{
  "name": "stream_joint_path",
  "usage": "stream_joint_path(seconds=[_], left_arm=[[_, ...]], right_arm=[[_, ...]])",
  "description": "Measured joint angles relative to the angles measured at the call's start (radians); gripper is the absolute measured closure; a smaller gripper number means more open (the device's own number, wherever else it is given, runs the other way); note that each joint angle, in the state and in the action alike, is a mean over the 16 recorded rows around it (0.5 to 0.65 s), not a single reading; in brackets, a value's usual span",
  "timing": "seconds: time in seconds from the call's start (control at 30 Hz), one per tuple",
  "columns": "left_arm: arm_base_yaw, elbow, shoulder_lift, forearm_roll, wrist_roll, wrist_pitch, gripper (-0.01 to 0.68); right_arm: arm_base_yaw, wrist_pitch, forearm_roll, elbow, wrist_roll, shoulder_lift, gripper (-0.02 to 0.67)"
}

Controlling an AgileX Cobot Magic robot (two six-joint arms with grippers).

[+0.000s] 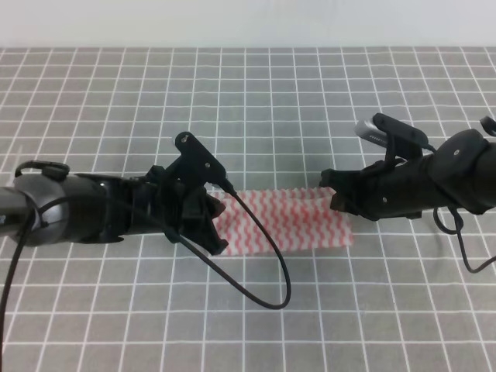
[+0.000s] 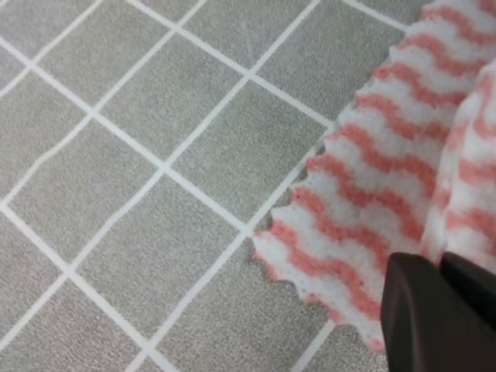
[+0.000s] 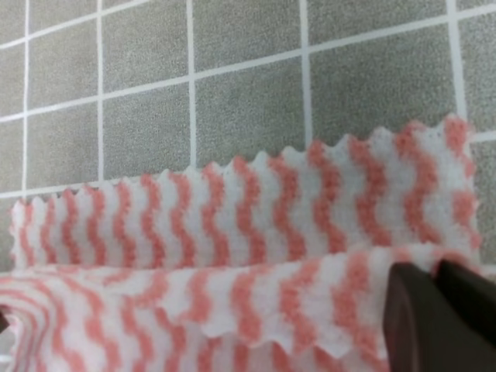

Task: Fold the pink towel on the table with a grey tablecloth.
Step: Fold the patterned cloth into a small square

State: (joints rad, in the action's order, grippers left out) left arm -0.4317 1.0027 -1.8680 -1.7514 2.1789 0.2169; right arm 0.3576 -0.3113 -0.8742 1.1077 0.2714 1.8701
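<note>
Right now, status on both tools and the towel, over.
Left tool and right tool each shut on an end of the pink towel. Towel doubled over, lying on the grey tablecloth. Nothing in the way.

The thin pink-and-white wavy striped towel [image 1: 291,221] lies folded into a long strip in the middle of the grey tablecloth with white grid lines [image 1: 248,101].
</note>
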Motion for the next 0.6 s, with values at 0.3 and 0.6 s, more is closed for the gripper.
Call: stream_joint_path(seconds=[0.3, 0.6], left_arm=[[0.0, 0.0, -0.004, 0.003, 0.0, -0.006, 0.676], [0.0, 0.001, -0.004, 0.004, 0.001, -0.009, 0.675]], right_arm=[[0.0, -0.01, 0.002, 0.013, 0.002, 0.023, 0.663], [0.0, -0.026, 0.003, 0.027, 0.004, 0.047, 0.663]])
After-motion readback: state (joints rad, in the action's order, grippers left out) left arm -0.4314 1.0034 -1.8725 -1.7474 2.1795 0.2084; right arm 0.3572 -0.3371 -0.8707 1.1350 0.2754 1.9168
